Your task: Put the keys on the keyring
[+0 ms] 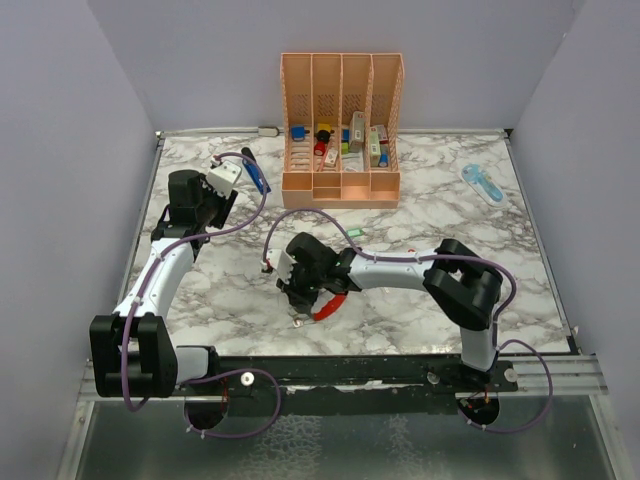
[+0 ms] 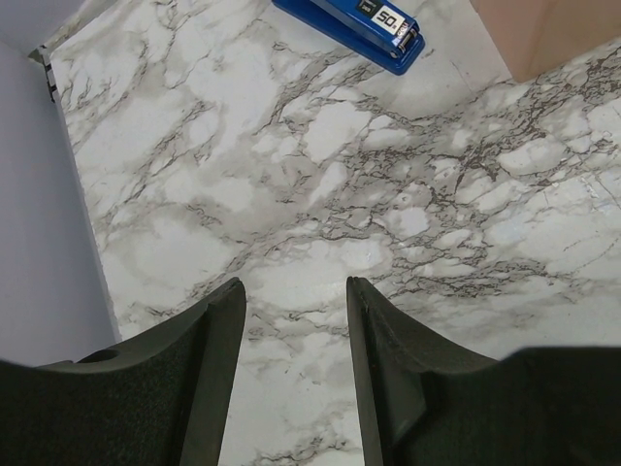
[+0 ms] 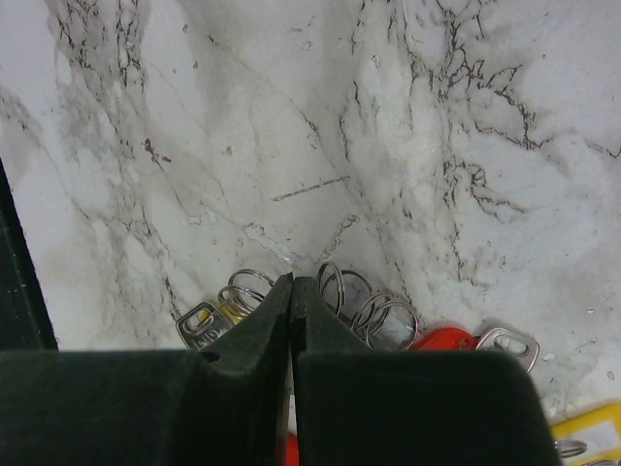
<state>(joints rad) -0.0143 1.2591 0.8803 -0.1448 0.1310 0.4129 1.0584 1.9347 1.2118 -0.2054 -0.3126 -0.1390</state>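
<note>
My right gripper [image 1: 300,308] [image 3: 293,283] points down at the marble table, its jaws pressed together, and nothing shows between them. Around its tips lies a heap of silver split rings [image 3: 386,313]. A metal key [image 3: 198,324] with a yellow part sits to their left, another metal key head [image 3: 510,344] to the right. The red keyring [image 1: 331,304] [image 3: 447,340] lies just right of the fingers, partly hidden under them. My left gripper [image 1: 226,176] [image 2: 296,287] hangs open over bare marble at the back left, far from the keys.
A blue stapler [image 1: 257,175] [image 2: 355,23] lies just beyond the left gripper. A peach slotted organizer [image 1: 342,185] with small coloured items stands at the back centre. A light blue tool [image 1: 483,183] lies at the back right. A yellow tag [image 3: 592,432] lies near the keys.
</note>
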